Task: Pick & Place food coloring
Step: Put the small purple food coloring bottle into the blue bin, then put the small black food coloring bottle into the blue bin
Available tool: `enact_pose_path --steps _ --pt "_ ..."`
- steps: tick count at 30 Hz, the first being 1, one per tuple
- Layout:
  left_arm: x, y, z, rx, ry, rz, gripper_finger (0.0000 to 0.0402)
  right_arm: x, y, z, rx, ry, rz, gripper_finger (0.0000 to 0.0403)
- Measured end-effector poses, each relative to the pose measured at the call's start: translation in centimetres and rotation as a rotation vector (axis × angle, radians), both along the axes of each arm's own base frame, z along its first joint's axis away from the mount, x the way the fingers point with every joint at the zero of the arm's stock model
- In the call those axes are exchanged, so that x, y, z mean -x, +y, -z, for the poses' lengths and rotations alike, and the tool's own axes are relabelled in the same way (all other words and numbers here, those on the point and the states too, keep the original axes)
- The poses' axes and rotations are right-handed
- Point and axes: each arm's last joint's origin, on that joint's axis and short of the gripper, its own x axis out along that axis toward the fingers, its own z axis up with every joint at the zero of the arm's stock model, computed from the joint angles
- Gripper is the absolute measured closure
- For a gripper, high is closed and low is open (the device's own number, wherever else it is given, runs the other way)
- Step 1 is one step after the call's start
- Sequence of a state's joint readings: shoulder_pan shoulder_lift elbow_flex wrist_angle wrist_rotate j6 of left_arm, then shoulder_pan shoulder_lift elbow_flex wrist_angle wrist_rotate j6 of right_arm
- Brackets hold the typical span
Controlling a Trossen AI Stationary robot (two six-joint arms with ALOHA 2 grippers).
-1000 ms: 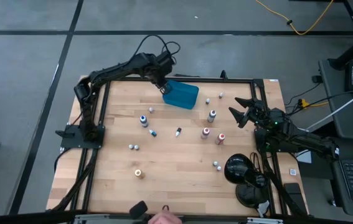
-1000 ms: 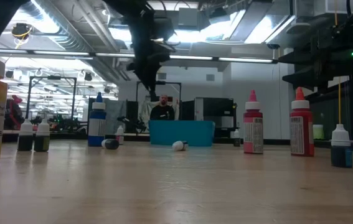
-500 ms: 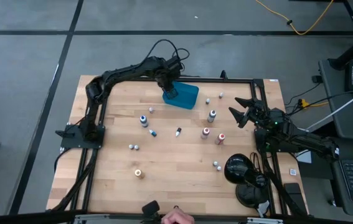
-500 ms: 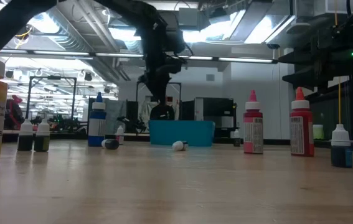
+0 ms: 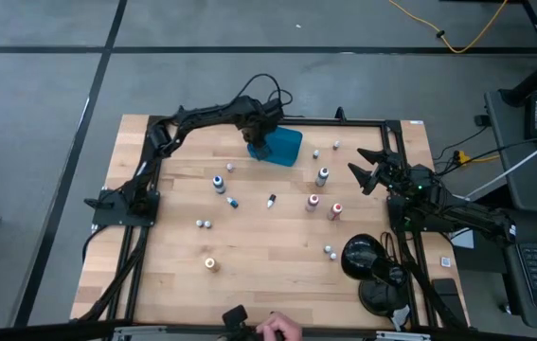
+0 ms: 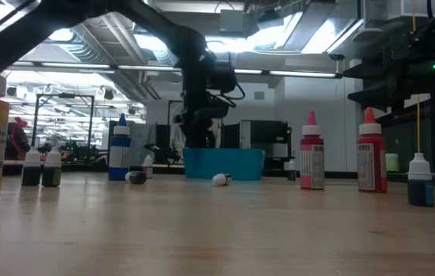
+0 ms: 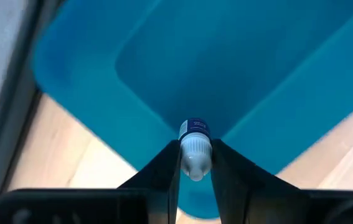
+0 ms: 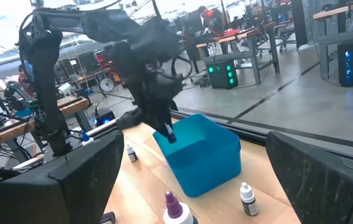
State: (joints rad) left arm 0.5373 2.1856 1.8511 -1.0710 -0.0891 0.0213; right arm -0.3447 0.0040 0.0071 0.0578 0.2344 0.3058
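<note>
Left gripper (image 7: 195,167) pinches one food coloring vial (image 7: 195,147) above the blue tray (image 5: 285,144) at the tabletop's far edge, unreleased. Right gripper (image 5: 367,170), spread wide, waits at the right edge. Roughly a dozen bottles (image 5: 322,176) stand unplaced; most work remains.

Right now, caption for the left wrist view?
Left gripper holds a white-capped vial over the teal tray.

Left end effector (image 6: 199,139) just above teal tray (image 6: 224,163), bottles alongside.
</note>
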Motion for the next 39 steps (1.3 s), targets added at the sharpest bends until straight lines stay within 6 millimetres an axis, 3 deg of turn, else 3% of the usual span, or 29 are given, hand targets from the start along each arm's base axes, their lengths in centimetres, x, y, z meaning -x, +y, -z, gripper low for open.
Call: enact_pose_path --steps 11,17,32,39 --pt "-0.8 -0.2 2.4 0.029 0.037 0.005 0.0334 0.0 0.0 0.0 0.0 0.0 0.0 0.0011" --pt "-0.9 -0.2 2.6 0.025 0.032 0.012 0.0333 0.0 0.0 0.0 0.0 0.0 0.0 0.0011" --pt "-0.6 -0.2 2.6 0.037 0.053 -0.005 0.0255 0.0 0.0 0.0 0.0 0.0 0.0 0.0011" --pt "-0.6 0.0 1.1 0.034 0.047 -0.011 0.0227 0.0 0.0 0.0 0.0 0.0 0.0 0.0011"
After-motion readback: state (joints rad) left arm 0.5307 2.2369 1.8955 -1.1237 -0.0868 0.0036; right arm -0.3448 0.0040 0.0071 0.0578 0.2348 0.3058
